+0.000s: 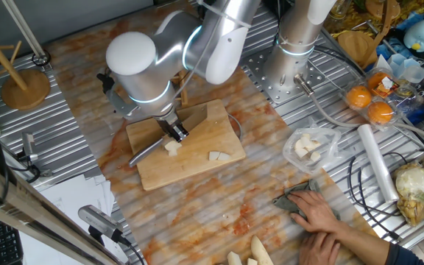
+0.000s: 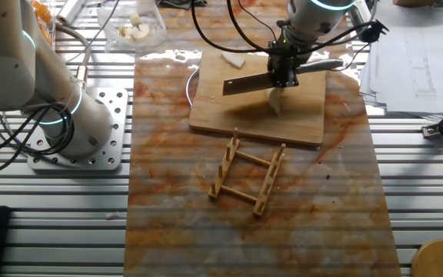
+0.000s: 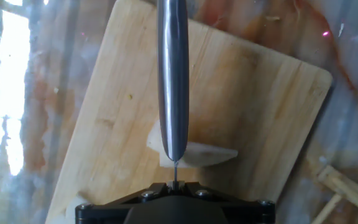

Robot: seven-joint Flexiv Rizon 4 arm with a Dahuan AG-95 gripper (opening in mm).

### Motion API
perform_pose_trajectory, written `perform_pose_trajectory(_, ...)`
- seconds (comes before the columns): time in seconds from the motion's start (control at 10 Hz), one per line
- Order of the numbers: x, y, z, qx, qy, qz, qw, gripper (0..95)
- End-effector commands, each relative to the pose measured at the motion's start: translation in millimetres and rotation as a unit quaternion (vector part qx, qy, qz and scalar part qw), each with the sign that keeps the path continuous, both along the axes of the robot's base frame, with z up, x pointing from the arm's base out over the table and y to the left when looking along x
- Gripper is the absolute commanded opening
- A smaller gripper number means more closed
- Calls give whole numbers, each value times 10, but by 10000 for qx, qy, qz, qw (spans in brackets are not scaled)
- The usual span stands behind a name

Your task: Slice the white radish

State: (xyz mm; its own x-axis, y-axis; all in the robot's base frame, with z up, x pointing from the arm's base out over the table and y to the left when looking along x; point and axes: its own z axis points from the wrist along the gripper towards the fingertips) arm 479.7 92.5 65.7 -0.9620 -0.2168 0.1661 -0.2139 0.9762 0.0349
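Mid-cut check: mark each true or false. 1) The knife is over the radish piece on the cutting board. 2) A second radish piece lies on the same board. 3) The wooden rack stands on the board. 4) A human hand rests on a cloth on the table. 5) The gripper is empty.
1) True: the knife sits across the white radish on the cutting board.
2) True: second piece.
3) False: the wooden rack stands on the table, beside the board.
4) True: hand, cloth.
5) False: the gripper holds the knife.
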Motion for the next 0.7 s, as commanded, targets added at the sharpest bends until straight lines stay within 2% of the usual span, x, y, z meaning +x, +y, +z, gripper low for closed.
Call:
perform_pose_trajectory(0.1, -16, -5, -15, -15, 0, 15, 10000, 0)
perform_pose_trajectory(0.3, -74, -18, -146, -17, -11, 24, 10000, 0)
perform_pose_trajectory(0.5, -215, -19, -231, 33, 54, 40, 10000, 0)
perform_pose_trajectory(0.6, -374, -10, -276, 30, 54, 83, 9999, 0)
perform_pose_trajectory(0.7, -474, 0, -304, 17, 75, 107, 9999, 0)
